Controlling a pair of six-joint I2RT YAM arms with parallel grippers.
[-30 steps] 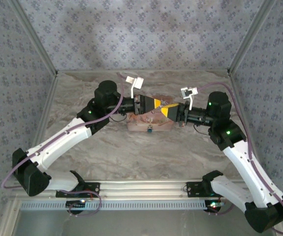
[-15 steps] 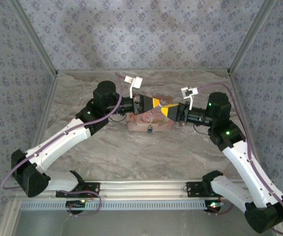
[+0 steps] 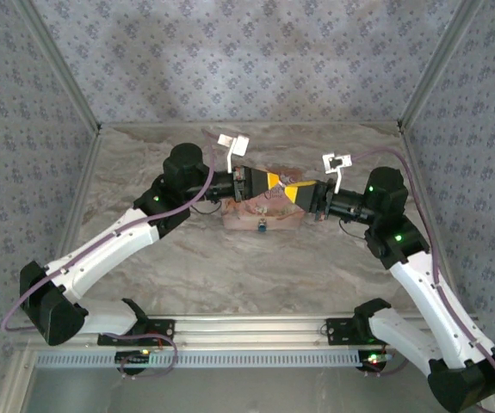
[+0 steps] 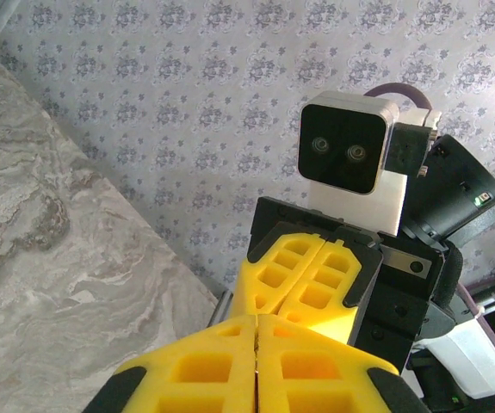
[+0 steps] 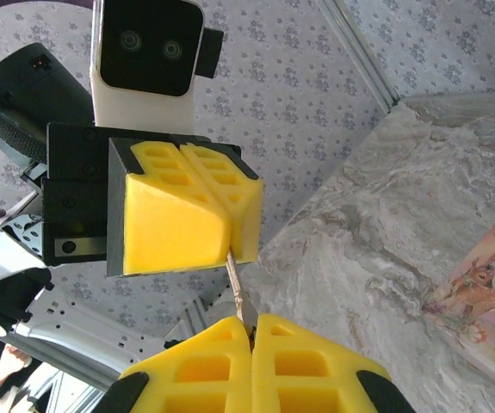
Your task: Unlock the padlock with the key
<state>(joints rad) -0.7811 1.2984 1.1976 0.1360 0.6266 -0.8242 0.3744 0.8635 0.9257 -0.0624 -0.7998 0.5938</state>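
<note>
Metal key [image 5: 239,297] in right wrist view, padlock [image 3: 262,227] overhead

You get no legible text, label, brand, number or sign in any view. The pink box [image 3: 245,217] carries printed artwork, and any lettering on it is too small to make out. The white camera housing [image 4: 356,191] has nothing on it that you can read.
</note>
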